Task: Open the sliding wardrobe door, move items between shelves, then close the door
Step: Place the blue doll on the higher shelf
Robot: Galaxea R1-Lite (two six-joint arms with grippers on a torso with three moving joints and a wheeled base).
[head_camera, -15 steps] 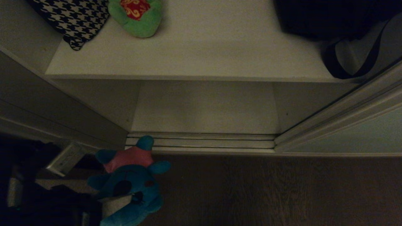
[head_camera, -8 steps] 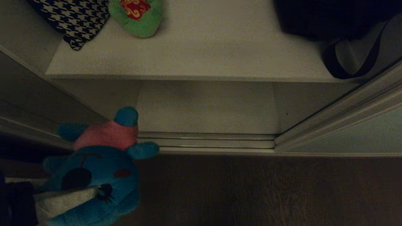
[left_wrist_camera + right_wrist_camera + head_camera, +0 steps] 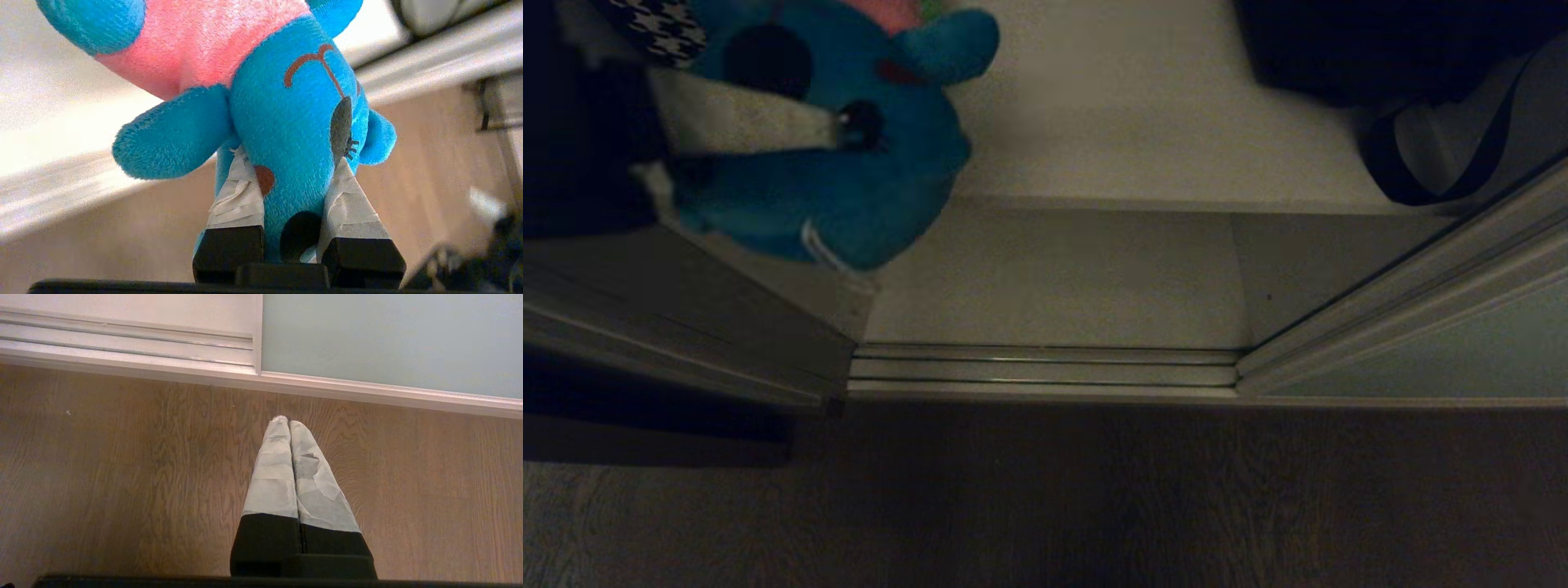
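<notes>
Raised since the earlier frames: the blue plush toy with pink back (image 3: 849, 163) has gone from low over the brown wooden floor (image 3: 1094, 506) at near left to upper-shelf height at far left. Left tool (image 3: 292, 192) clenched on the toy's head, taped fingers (image 3: 241, 196) pressing both sides; toy in the air over the left end of the plain white upper shelf board (image 3: 1143, 139). White bottom board (image 3: 1054, 278) bare below. Pale grey-green sliding wardrobe door (image 3: 1445, 351) slid to the right, opening exposed. Right tool (image 3: 289, 428) pressed closed, empty, above the floor near the door track (image 3: 122, 343).
</notes>
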